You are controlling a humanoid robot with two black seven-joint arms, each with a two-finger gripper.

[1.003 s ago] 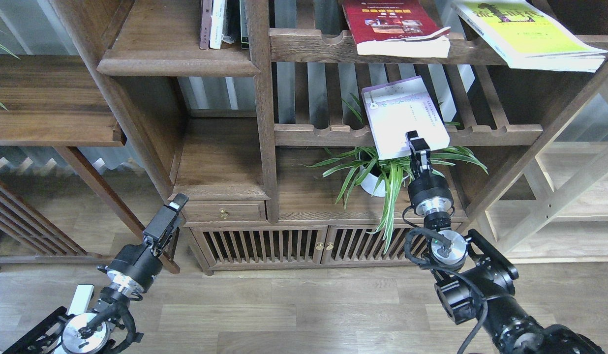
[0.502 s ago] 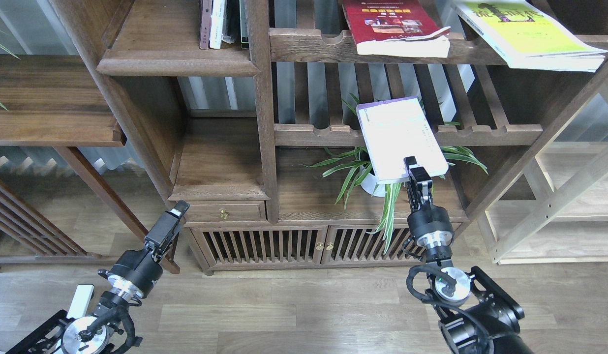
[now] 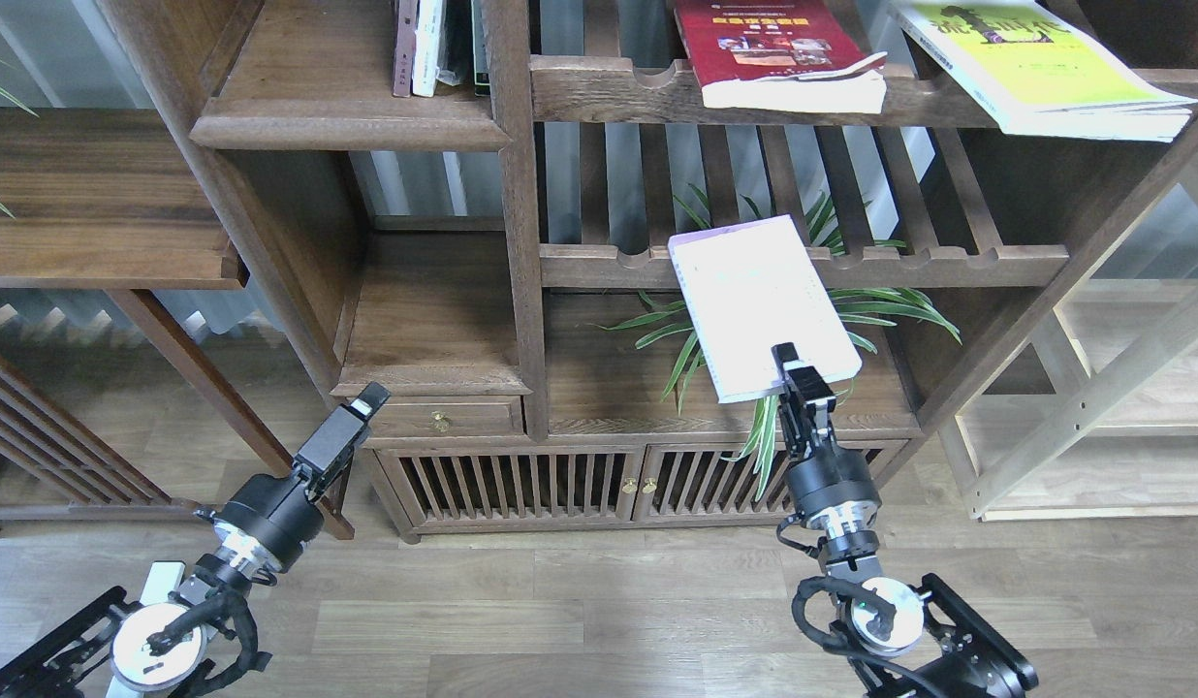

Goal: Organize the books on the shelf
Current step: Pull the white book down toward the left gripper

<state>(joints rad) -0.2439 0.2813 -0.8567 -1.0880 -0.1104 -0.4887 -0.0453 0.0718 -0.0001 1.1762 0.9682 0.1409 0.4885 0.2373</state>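
Observation:
My right gripper [image 3: 799, 366] is shut on the near edge of the pale lavender-white book [image 3: 754, 291], which it holds tilted in the air in front of the lower slatted rack [image 3: 948, 262]. The dark red book [image 3: 769, 44] and the yellow-green book [image 3: 1035, 63] lie on the upper slatted rack [image 3: 609, 92]. The solid dark-brown shelf [image 3: 318, 78] with a moulded lip is at the upper left and carries narrow upright volumes [image 3: 429, 44]. My left gripper [image 3: 352, 427] hangs low at the left near a small drawer, and its fingers cannot be told apart.
A spider plant [image 3: 885, 308] spreads behind and under the held book on the cabinet top [image 3: 609, 388]. A post [image 3: 521, 242] divides the shelving. A pale wood unit [image 3: 1093, 388] stands at the right. Another dark shelf [image 3: 95, 213] lies far left.
My right gripper has drawn the lavender-white book off the lower slatted rack, down and to the left. The left arm has shifted slightly right.

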